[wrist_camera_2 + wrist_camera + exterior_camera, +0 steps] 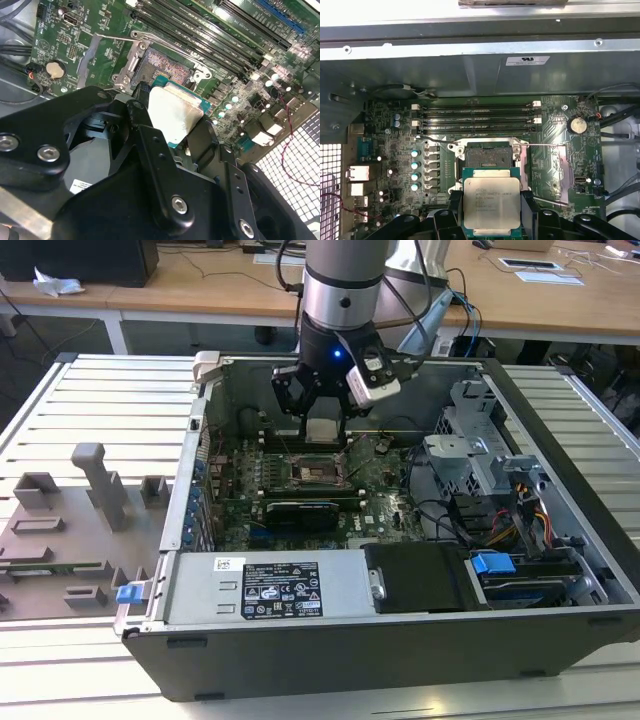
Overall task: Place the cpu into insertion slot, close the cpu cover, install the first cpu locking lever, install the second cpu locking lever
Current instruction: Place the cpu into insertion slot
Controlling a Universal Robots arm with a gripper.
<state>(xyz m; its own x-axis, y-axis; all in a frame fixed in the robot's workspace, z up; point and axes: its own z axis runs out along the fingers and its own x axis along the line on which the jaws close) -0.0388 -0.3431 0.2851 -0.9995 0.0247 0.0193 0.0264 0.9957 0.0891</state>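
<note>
The cpu [322,430] is a small flat square chip with a pale metallic top. My gripper [322,426] is shut on it, one black finger on each side. It hangs inside the open computer case, just above the insertion slot [318,472]. In both wrist views the cpu [491,205] [175,112] sits between the fingers [530,212], beside the bare slot [487,155] [167,64] and apart from it. Two thin locking levers [436,141] [546,146] stick out sideways from the slot. Silvery metal frames the slot; I cannot tell the cpu cover apart from it.
The motherboard [385,502] lies flat in the case, with memory slots [480,119] behind the socket. A grey box with a white label [265,590] and a drive bay with blue tabs [492,563] fill the near side. Grey fixtures [100,485] stand on the table at the exterior view's left.
</note>
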